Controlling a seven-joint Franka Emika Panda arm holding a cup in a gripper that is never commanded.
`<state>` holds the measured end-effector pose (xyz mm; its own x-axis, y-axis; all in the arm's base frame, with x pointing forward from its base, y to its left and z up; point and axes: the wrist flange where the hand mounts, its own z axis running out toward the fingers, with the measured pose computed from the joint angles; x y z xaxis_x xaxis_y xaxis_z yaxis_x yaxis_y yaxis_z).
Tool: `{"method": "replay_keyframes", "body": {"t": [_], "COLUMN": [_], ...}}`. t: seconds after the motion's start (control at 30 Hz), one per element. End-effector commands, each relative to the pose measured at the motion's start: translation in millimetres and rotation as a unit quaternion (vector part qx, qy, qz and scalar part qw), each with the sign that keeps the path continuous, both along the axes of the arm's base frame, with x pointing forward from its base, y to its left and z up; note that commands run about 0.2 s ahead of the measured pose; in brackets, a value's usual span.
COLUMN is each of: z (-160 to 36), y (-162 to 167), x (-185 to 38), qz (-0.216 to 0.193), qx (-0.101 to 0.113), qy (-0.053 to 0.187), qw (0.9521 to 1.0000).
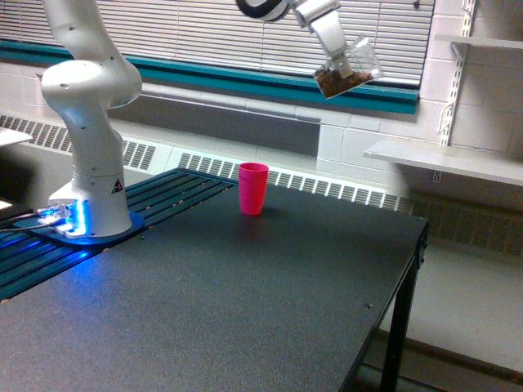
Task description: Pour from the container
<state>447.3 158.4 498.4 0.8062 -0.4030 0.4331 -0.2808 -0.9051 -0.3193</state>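
Observation:
High in the exterior view, my gripper (337, 51) is shut on the container (350, 69), a small clear plastic cup. The cup is tilted, its rim pointing to the exterior view's right, and brown bits lie in its lower end. It hangs well above the table and to the exterior view's right of an upright pink-red cup (252, 189), which stands on the black table (245, 310) near its far edge.
The arm's white base (90, 163) stands on a blue-lit mount at the exterior view's left. A slatted rack (176, 192) lies beside it. Window blinds and a radiator run along the back wall. A white shelf (458, 159) juts out at the right.

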Motion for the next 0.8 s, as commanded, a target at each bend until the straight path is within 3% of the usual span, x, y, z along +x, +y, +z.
{"method": "replay_keyframes", "body": {"t": [0.03,0.43,0.8], "z": [-13.0,-39.1,-53.8], "y": [17.1,39.7,60.9], "x": [-29.8,-90.8,-143.0], "qz": [0.030,0.062,0.090], "qx": [-0.013,-0.034,-0.036], "qy": [0.001,0.022,0.035], "qw": [0.9995,0.9973,0.9947]}}
